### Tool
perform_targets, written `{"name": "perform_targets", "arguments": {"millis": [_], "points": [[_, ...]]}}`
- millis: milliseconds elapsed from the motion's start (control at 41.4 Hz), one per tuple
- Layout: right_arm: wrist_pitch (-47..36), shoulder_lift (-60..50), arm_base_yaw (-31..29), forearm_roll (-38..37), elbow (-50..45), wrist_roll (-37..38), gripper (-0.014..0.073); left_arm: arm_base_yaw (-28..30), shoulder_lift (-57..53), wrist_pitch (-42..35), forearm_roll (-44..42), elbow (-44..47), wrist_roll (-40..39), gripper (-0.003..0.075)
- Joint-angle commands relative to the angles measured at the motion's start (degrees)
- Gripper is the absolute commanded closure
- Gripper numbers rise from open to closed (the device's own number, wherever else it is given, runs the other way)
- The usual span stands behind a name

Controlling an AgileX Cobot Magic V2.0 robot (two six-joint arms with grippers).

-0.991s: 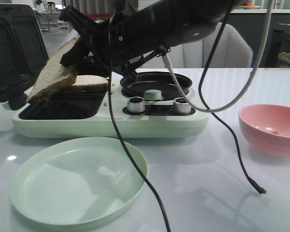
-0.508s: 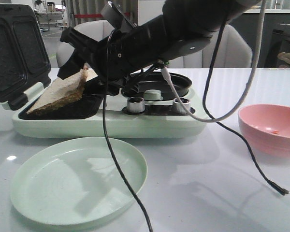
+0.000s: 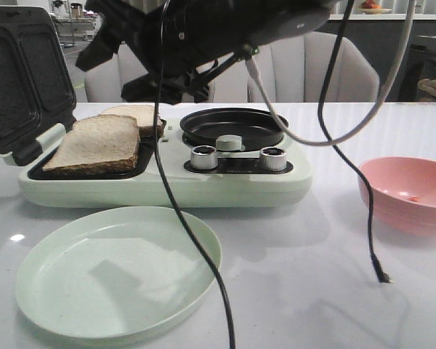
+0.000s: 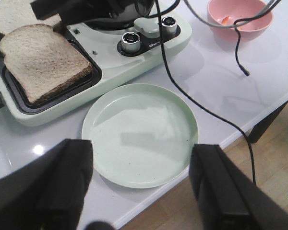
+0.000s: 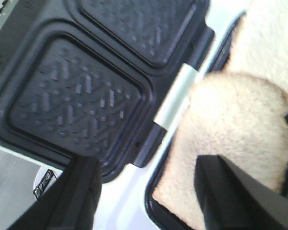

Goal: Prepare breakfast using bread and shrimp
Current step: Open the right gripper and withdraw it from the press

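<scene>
Now two brown-crusted bread slices (image 3: 98,143) lie flat on the sandwich maker (image 3: 167,182).

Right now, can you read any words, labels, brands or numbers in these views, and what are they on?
No text can be read in any view.
Small label below the open lid in the right wrist view: dark marks, too blurred to read.
Knobs on the sandwich maker: any markings too small to tell.
Bread, plate and pink bowl: no print visible.
</scene>
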State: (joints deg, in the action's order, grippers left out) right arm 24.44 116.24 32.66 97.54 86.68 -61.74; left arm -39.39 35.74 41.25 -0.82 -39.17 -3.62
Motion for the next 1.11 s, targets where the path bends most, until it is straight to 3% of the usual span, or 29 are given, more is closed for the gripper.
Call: {"name": "perform_targets", "arguments": {"millis": [0, 145, 290, 459, 628, 725, 1088], "points": [[0.39, -7.18, -0.04, -2.64, 2.08, 0.47, 0.0106, -0.38, 0.07, -4.12, 0.35, -1.61, -0.14, 0.023], [-0.43, -12.25, -0.04, -15.54, 2.08, 6.88, 0.0146, -0.38, 0.07, -4.12, 0.35, -1.61, -0.14, 0.023], [1.58, -17.2, -0.04, -38.48, 2.08, 22.89, 0.015, -0.38, 0.07, -4.12, 0.35, -1.61, -0.14, 0.023], [9.5, -23.37, -0.04, -68.66, 2.08, 45.16, 0.015, -0.38, 0.07, -4.01, 0.35, -1.61, -0.14, 0.023], [18.84, -29.67, -0.04, -89.54, 0.96, 58.97, 0.015, -0.38, 0.07, -3.67, 0.35, -1.61, -0.14, 0.023], [19.61, -34.45, -0.04, -93.75, -2.76, 60.8, 0.015, -0.38, 0.07, -3.67, 0.35, -1.61, -0.14, 0.023], [17.72, -58.27, -0.04, -96.22, -22.66, 60.8, 0.015, -0.38, 0.07, -3.67, 0.45, -1.61, -0.14, 0.023]]}}
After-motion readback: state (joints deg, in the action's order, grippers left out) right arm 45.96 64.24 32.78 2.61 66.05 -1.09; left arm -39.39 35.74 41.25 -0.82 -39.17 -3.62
